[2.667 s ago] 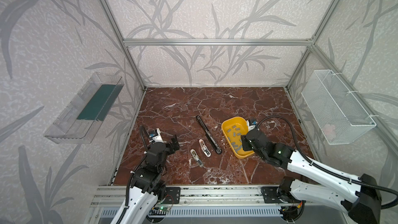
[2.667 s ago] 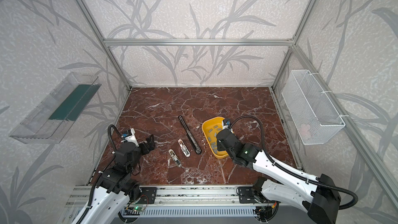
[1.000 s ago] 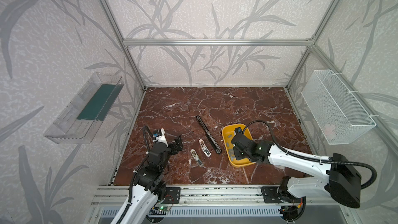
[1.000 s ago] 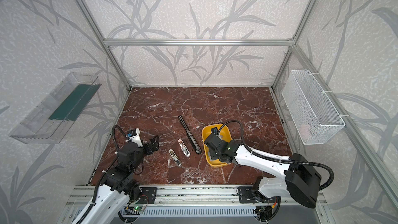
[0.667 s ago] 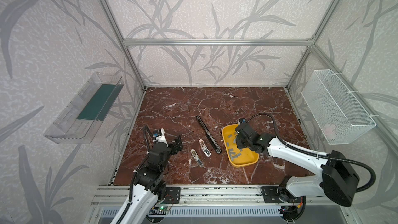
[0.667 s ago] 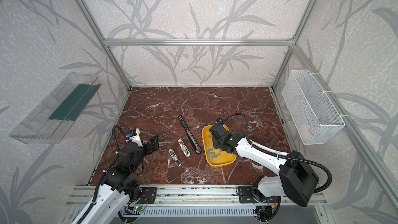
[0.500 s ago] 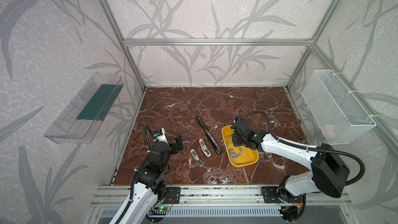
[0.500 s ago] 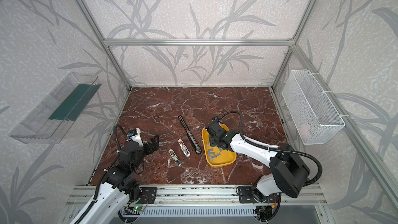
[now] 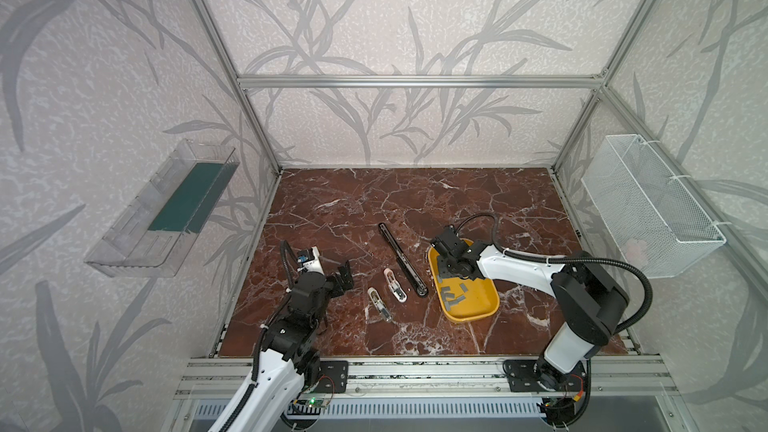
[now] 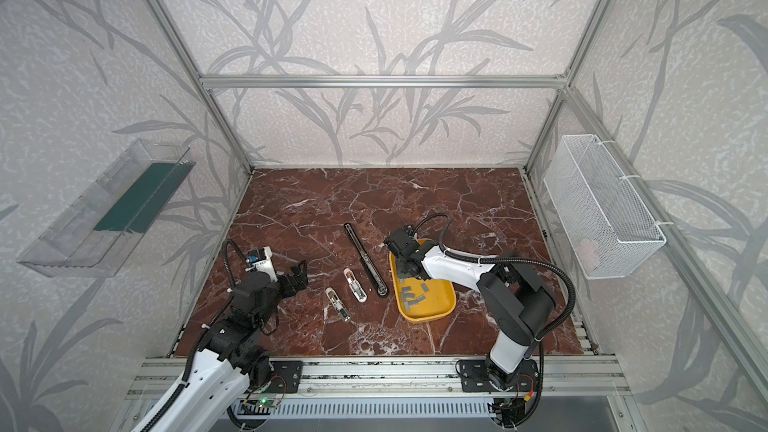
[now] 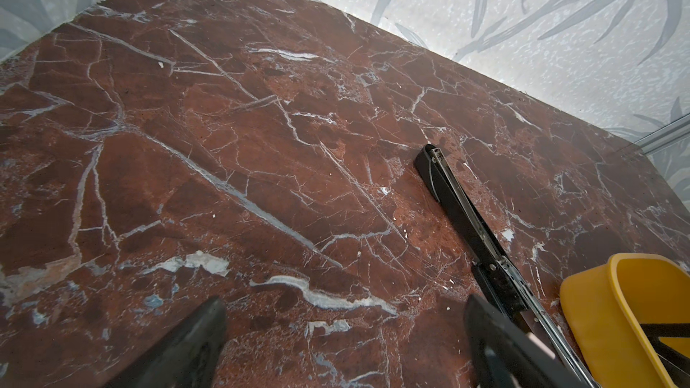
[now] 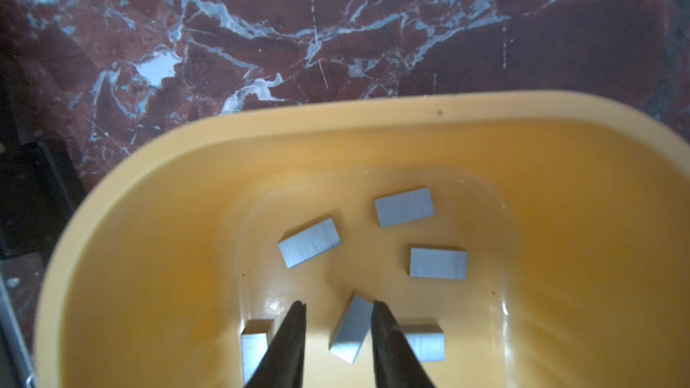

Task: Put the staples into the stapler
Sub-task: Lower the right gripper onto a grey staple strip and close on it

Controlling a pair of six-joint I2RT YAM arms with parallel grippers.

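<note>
1. The staples (image 9: 454,297) lie loose as short grey strips in the yellow tray (image 9: 478,303), just beside the black stapler (image 9: 402,258), at its 3 o'clock in both top views.
2. The right gripper (image 12: 337,303) is down in the tray's 11 o'clock end with its jaws partly apart. One strip (image 12: 349,330) stands between the fingers, touching one and clear of the other, so I judge it not yet gripped.
3. That strip's long axis runs nearly along the fingers, slightly skew, so the jaws would close across its short side.
4. The black stapler lies opened flat, running from 11 to 5 o'clock, with two small staplers (image 9: 395,284) at its 7 o'clock. I cannot tell which gets loaded.
5. The left gripper (image 9: 345,280) is spread wide and empty at 9 o'clock of the small staplers. The right arm is nearer the staples.
6. Only the right wrist view shows the straddled strip; in the top views the wrist hides the fingertips.
</note>
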